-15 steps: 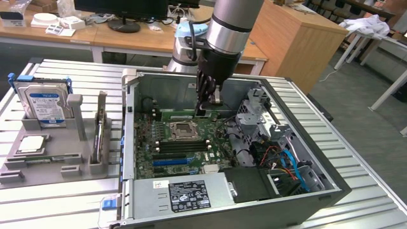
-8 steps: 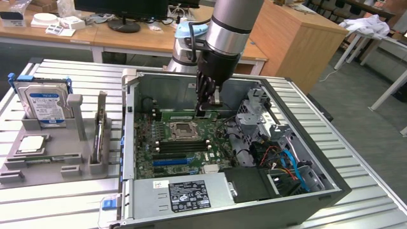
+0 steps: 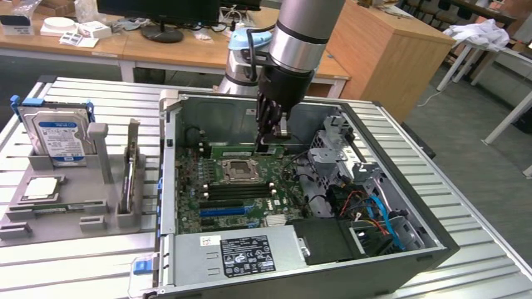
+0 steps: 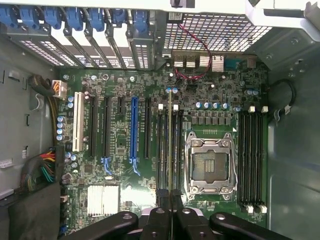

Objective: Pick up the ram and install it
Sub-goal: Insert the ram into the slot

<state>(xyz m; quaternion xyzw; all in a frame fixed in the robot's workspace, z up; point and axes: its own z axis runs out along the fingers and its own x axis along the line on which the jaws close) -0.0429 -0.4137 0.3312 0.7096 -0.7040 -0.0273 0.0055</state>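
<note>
The case [image 3: 212, 118] is matt metal, the table [image 3: 75, 268] ribbed metal, the holder [image 3: 62, 227] matt plastic, the fingers [image 4: 161, 200] smooth black.

Thin ram [image 4: 170, 145] edge-on over slots [image 4: 161, 150]

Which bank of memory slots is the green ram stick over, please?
The bank between the blue slot and silver processor socket, under the green ram stick; the other bank lies beyond the socket.
</note>
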